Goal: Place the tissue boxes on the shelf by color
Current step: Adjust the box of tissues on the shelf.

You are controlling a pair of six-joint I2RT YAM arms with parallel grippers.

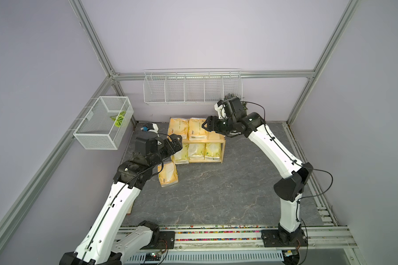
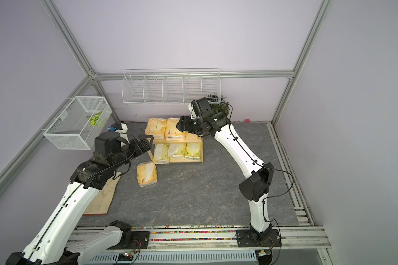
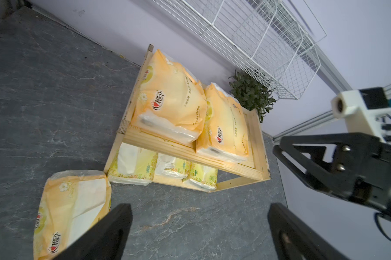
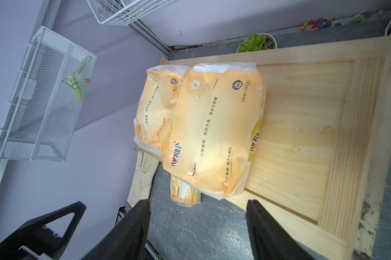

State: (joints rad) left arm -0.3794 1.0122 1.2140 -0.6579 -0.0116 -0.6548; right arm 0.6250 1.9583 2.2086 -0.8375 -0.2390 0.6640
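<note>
- Shelf (image 1: 223, 150): two-tier wooden rack at centre frame in both top views, close to the back wall.
- Top tier: left orange box (image 1: 178, 128) and middle orange box (image 1: 197, 129) lie side by side, touching.
- Lower tier: three lemon-yellow boxes (image 1: 196, 151) in a row. This colour looks sorted.
- Loose orange box (image 2: 147, 173): flat on the worktop (image 2: 205, 195), lower left of the shelf in frame, just beside its corner. It appears to be the last one to place.
- Left hand (image 1: 176, 143): fingers apart and empty, poised above the gap between the loose box and the shelf.
- Right hand (image 1: 207, 125): fingers apart and empty, over the right end of the top tier.
- Step in hand, as you should judge it: fetch the loose box to the bare slot (image 4: 302, 112).
- Method: take the box across its short width at mid-length, since the soft wrap will likely sag. Carry it clear over the raised rim and set it parallel to its neighbours. Move the right hand off the slot first.
- Hidden: the right hand covers the slot in both top views, so only the right wrist view shows the bare wood clearly.
- Cut off: the left arm overlaps the loose box in a top view. How deep the lower boxes sit cannot be told.
</note>
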